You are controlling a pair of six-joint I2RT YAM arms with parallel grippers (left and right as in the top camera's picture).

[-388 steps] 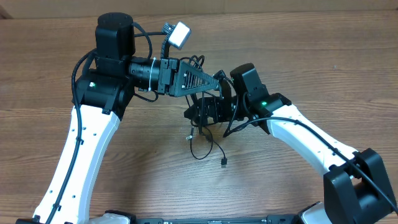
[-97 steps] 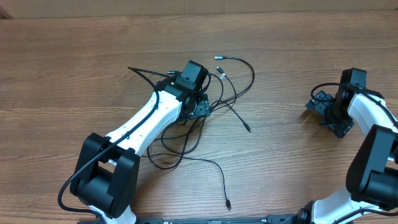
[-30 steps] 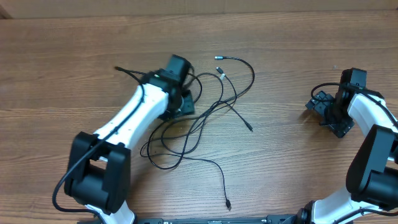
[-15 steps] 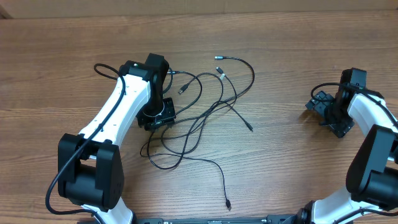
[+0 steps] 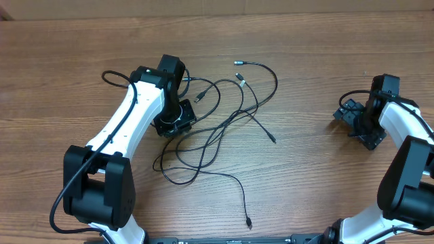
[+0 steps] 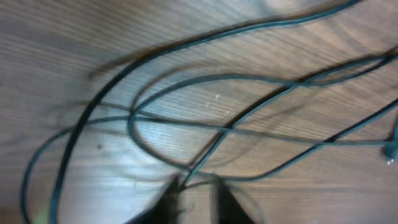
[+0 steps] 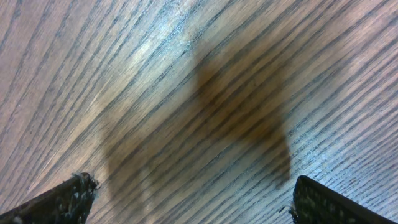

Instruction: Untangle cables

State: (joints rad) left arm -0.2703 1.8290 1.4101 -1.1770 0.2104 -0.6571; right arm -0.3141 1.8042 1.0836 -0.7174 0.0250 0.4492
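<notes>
Where thin black cables (image 5: pixel 276 83) loop, the table (image 5: pixel 325 169) is grained wood.

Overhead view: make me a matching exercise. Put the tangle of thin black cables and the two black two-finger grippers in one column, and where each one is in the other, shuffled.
Column one
1. tangle of thin black cables
2. left gripper
3. right gripper

Column two
A. jaws wide open over bare wood, at the right side of the brown wooden table
B. looped across the middle of the table
C. low over the tangle's left side

Pairs: 1-B, 2-C, 3-A
</notes>
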